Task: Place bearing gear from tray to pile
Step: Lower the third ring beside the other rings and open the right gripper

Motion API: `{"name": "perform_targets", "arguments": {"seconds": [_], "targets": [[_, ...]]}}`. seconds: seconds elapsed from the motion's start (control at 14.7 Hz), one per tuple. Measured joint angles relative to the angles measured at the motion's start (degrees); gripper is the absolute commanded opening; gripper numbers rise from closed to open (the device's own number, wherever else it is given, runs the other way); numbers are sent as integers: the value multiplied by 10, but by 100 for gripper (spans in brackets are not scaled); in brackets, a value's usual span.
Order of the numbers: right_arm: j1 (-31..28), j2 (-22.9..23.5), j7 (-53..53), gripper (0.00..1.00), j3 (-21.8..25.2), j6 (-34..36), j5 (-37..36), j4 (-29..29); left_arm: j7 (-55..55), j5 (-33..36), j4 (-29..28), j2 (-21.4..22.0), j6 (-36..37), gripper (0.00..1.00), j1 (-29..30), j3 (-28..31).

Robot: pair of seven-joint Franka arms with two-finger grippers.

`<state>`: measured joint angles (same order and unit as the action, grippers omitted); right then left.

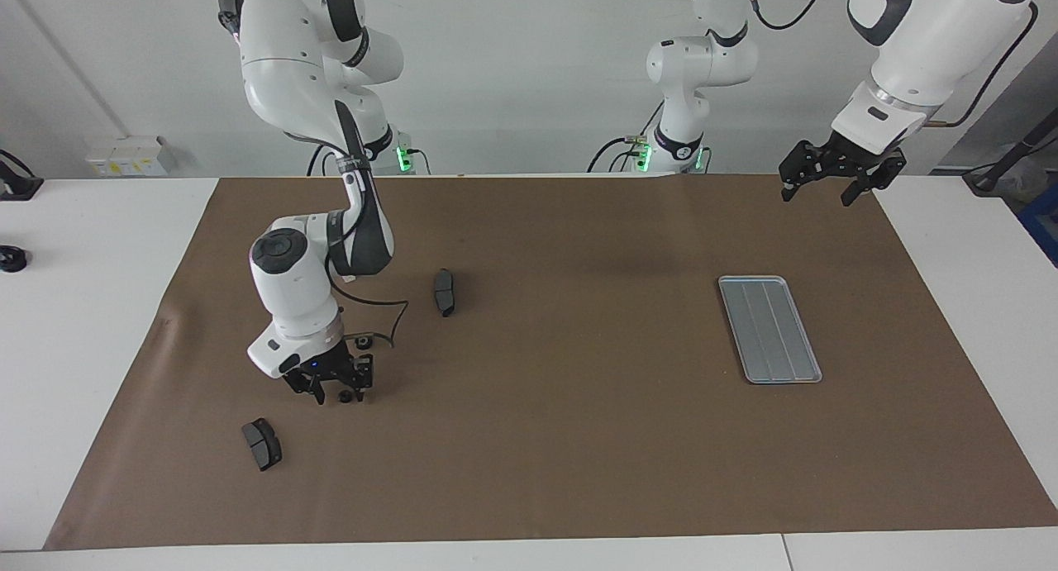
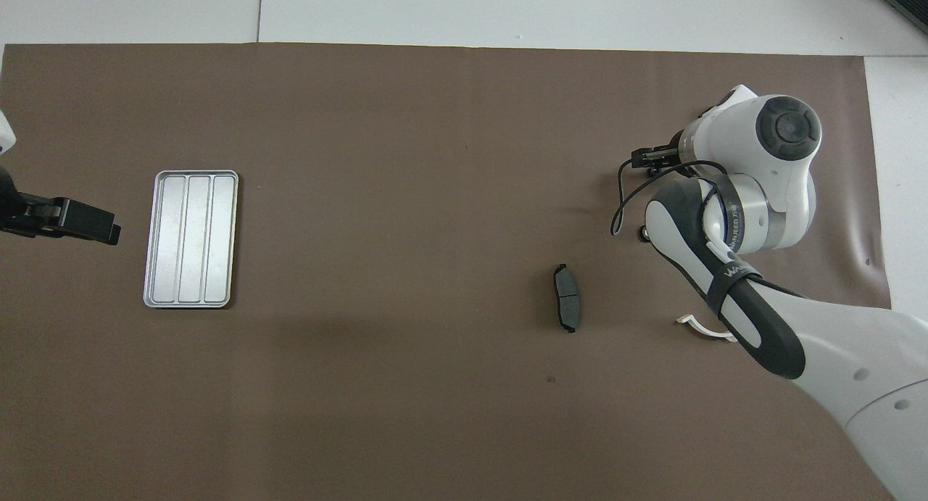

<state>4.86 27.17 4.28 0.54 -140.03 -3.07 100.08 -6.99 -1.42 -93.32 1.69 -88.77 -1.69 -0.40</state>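
The silver-grey grooved tray (image 1: 769,329) lies empty toward the left arm's end of the mat; it also shows in the overhead view (image 2: 191,238). My right gripper (image 1: 340,393) is open and low over the mat at the right arm's end. A small black bearing gear (image 1: 344,397) lies on the mat between its fingertips. A second small gear (image 1: 361,340) lies a little nearer to the robots, also seen in the overhead view (image 2: 641,232). In the overhead view the right gripper shows beside its wrist. My left gripper (image 1: 826,183) waits open and empty, raised by the mat's edge.
Two dark brake pads lie on the brown mat: one (image 1: 445,292) beside the right arm toward the middle of the table, one (image 1: 261,444) farther from the robots than the right gripper. A black cable (image 1: 388,319) loops from the right wrist.
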Motion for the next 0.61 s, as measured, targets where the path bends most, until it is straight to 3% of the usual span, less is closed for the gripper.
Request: {"name": "perform_targets", "arguments": {"seconds": [0.61], "targets": [[-41, -161, 22, 100, 4, 214, 2, -9, 0, 0, 0, 0, 0, 100, 0, 0]]}}
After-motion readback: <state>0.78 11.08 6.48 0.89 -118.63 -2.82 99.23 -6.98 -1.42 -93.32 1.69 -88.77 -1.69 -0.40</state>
